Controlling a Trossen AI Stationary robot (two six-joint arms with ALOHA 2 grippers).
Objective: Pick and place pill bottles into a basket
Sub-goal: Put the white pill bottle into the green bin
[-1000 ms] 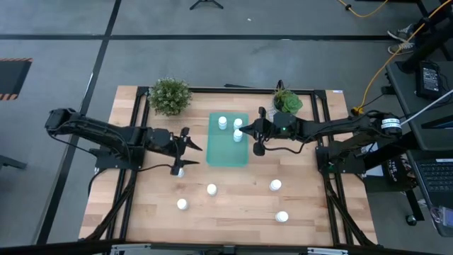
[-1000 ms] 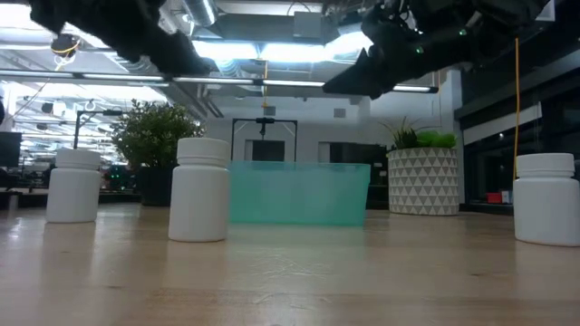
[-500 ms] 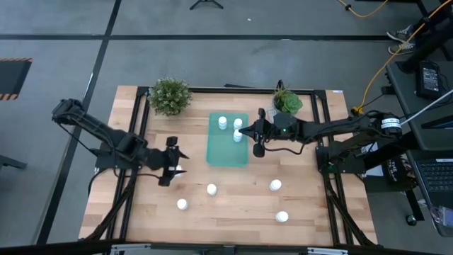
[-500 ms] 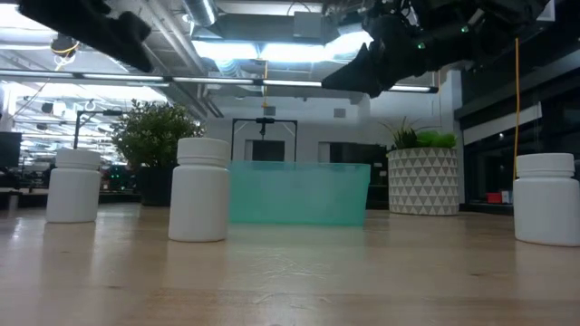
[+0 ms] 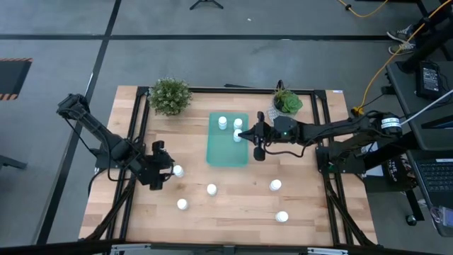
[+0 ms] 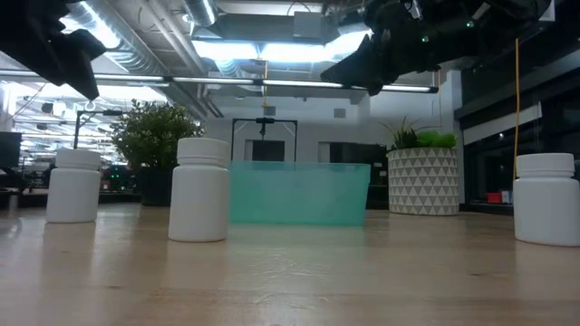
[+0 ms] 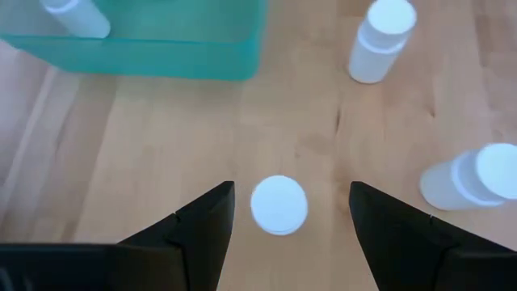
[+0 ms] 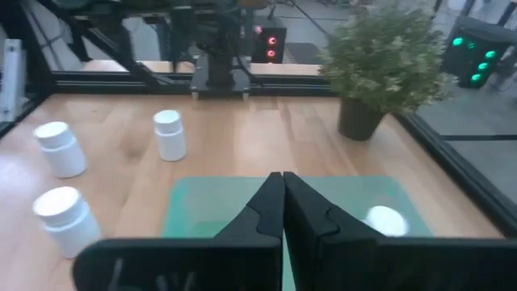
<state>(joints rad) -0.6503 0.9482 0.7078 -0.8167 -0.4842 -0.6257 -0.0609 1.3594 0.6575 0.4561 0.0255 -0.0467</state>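
White bottles scattered on wooden worktop (image 5: 233,205); some already in teal basket (image 5: 228,151).

Near edge: four loose bottles (image 5: 211,189). Left fingers (image 7: 283,222) part open, poised over and straddling a fifth bottle (image 7: 279,204), not touching it. Beyond, three bottles (image 5: 222,122) stand in basket. Right fingers (image 8: 281,202) pressed shut, empty, above basket's right edge. Two potted plants (image 5: 170,95) at far side.

Table: we see a wooden top (image 5: 233,205) in a black frame.
Bushy plant: we find it at the far left corner (image 5: 170,95).
Patterned pot: ours holds a green plant (image 6: 422,180).
Floor: grey, with an orange cable (image 5: 379,71).
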